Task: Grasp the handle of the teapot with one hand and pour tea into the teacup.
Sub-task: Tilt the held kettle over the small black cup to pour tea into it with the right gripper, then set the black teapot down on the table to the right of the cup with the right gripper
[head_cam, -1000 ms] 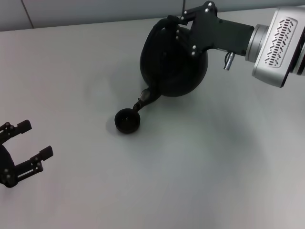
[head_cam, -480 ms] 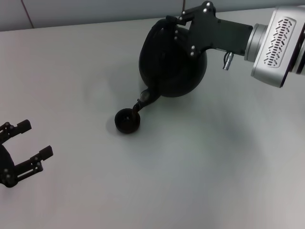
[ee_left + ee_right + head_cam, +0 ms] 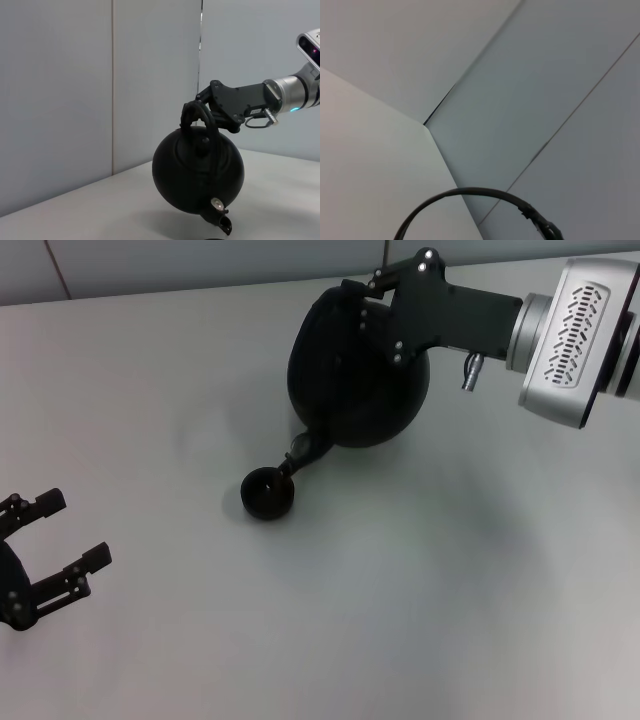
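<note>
The large matte-black teapot (image 3: 345, 380) hangs in the air, tilted with its short spout (image 3: 303, 452) pointing down over the tiny dark teacup (image 3: 268, 492) on the table. My right gripper (image 3: 362, 292) is shut on the black arched handle (image 3: 196, 113) at the teapot's top. The left wrist view shows the teapot (image 3: 197, 170) tilted, the right gripper (image 3: 192, 111) on the handle and the spout (image 3: 221, 220) lowest. My left gripper (image 3: 55, 555) is open and empty at the table's near left. The right wrist view shows only the handle, walls and part of the table.
The grey table (image 3: 420, 590) is bare around the cup. A wall (image 3: 200, 260) runs along the table's far edge. The teapot's black handle (image 3: 470, 197) arcs across the right wrist view.
My right gripper has moved slightly left with the teapot and tipped it a little more; the spout sits closer over the cup. The left arm has not moved.
</note>
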Controlling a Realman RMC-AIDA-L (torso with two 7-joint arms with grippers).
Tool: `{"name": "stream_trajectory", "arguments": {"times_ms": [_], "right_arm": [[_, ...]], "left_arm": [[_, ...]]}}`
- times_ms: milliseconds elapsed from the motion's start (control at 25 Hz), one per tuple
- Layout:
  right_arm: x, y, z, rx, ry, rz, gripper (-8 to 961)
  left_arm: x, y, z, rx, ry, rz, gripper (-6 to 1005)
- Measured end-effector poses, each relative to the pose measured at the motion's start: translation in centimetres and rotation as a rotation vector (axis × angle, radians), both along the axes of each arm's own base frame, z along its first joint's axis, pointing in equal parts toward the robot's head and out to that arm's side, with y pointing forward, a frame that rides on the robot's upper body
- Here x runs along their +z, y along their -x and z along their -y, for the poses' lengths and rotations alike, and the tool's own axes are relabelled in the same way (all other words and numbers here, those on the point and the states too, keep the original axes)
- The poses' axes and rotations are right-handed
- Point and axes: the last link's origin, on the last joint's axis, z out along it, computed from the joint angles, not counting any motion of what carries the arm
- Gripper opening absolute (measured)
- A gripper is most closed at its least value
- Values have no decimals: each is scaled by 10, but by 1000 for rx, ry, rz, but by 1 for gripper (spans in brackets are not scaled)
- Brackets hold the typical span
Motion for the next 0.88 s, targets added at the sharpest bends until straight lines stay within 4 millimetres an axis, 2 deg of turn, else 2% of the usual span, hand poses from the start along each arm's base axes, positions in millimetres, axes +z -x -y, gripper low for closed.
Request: {"name": "stream_trajectory", "arguments": {"times_ms": [160, 400, 640, 880], "right_arm": [[0, 0, 0, -15, 6, -17, 129], [8, -7, 0, -185, 60, -180, 136], [25, -33, 11, -361, 58, -390, 142], [42, -62, 33, -463, -4, -572, 148]], "left_arm": [[0, 0, 0, 1, -1, 1, 813], [0, 0, 1, 0, -2, 4, 813], [0, 0, 1, 0, -2, 6, 813], [0, 0, 2, -1, -2, 8, 813]]}}
